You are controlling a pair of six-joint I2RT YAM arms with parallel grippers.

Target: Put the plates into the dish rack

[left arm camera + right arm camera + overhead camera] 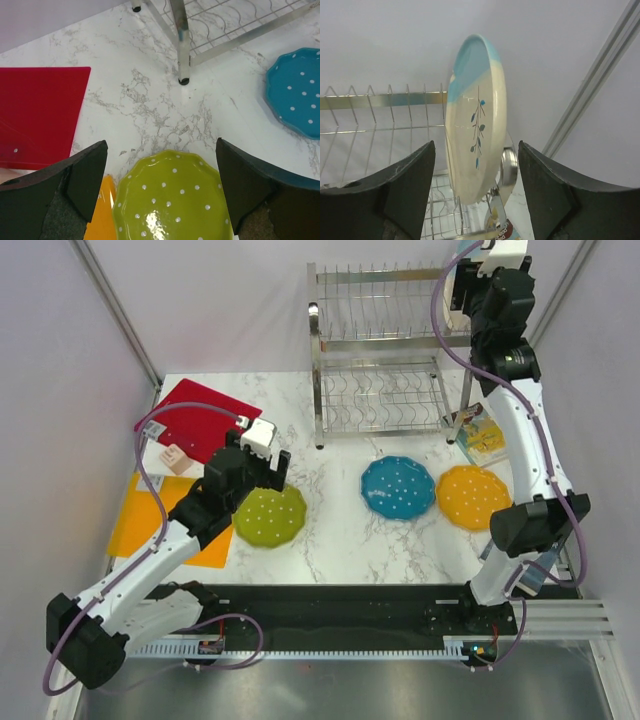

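Observation:
The dish rack stands at the back of the table. A cream-and-light-blue plate with a dark sprig stands on edge in its upper wire shelf. My right gripper is open around that plate, with both fingers apart from it; from above it sits high at the rack's right end. The lime-green plate lies flat on the table. My left gripper hangs open over its rim, touching nothing. The blue plate and the orange plate lie flat in front of the rack.
A red square board and an orange mat lie at the left, the mat's edge just beside the lime plate. A small block sits between the board's near edge and the mat. A printed packet lies by the rack's right leg.

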